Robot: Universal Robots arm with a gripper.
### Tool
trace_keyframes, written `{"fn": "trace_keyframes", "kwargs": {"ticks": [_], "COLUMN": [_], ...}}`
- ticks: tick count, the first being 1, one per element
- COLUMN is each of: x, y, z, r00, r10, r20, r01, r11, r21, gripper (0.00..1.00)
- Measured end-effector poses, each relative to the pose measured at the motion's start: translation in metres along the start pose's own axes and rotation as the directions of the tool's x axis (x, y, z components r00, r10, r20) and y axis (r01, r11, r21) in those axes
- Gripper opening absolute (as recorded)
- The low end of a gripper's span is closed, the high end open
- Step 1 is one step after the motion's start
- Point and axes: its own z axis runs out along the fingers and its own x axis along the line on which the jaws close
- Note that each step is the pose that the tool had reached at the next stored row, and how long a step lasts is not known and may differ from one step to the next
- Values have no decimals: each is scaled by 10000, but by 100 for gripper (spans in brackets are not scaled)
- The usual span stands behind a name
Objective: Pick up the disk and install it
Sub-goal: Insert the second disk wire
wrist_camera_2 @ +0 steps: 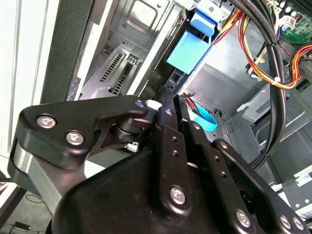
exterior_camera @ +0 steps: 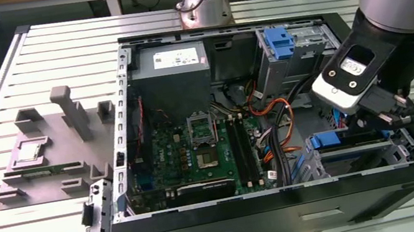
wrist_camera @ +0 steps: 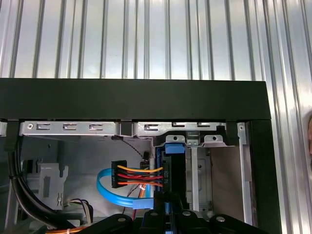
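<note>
The disk (wrist_camera: 173,170) stands on edge in the drive bay at the corner of the open computer case, its blue caddy (exterior_camera: 331,138) showing at the exterior view's lower right. My gripper (wrist_camera: 169,201) reaches down into the case and looks shut on the disk's thin dark edge, one finger on each side. In the second wrist view the black fingers (wrist_camera_2: 167,117) run together toward the light-blue caddy side (wrist_camera_2: 187,51) between the bay's metal walls. In the exterior view my gripper (exterior_camera: 363,126) is mostly hidden behind the wrist and its white camera mount.
Black, orange and red cables (exterior_camera: 276,126) cross the case beside the bay, and a blue ribbon cable (wrist_camera: 105,184) curls next to the disk. Further in are the motherboard (exterior_camera: 195,149), a grey power supply (exterior_camera: 168,60) and another blue caddy (exterior_camera: 279,41). A grey fixture (exterior_camera: 53,151) sits on the slatted table.
</note>
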Motion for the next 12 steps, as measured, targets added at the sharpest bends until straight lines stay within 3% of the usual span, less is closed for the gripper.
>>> {"fn": "trace_keyframes", "kwargs": {"ticks": [5,10,12], "x": [-14,-39,-43], "y": [-1,-1,-1], "z": [13,15,16], "r00": [9998,9997,9995], "r10": [28,34,47], "r20": [-191,-229,-311], "r01": [-28,-34,-47], "r11": [10000,10000,10000], "r21": [5,6,8], "gripper": [16,16,16]}}
